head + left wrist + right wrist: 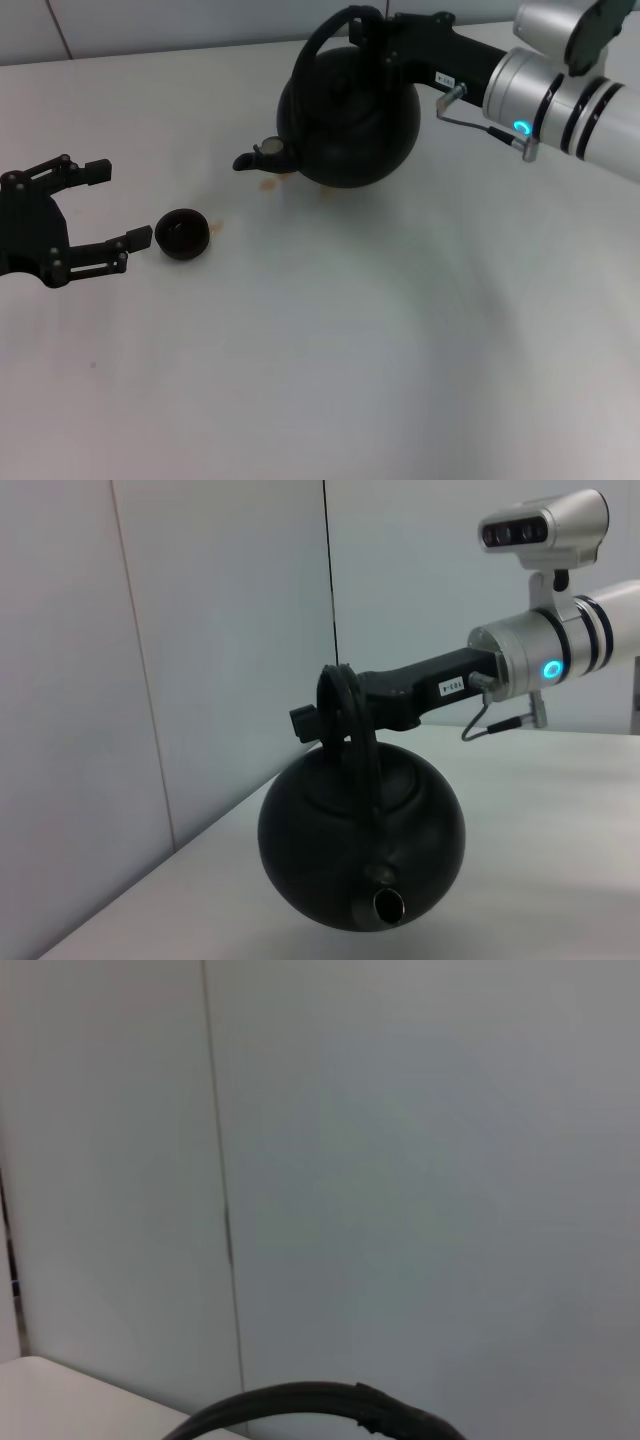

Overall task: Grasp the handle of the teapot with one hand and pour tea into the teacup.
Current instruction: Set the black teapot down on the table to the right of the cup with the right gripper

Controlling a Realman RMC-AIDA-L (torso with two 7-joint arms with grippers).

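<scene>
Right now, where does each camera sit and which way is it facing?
Head: above, facing down at teacup, teapot, left gripper, right gripper.
Left wrist: low, facing the teapot's spout; right gripper on handle.
Right wrist: faces the wall; only the handle shows.
All views share the handle.

The teacup (182,234) lies front-left of the teapot (350,115).

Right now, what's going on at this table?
The right gripper is clamped on the handle of the teapot, spout aimed toward the teacup but not over it. The left gripper sits open just beside the cup. Small brownish drips mark the table below the spout.
</scene>
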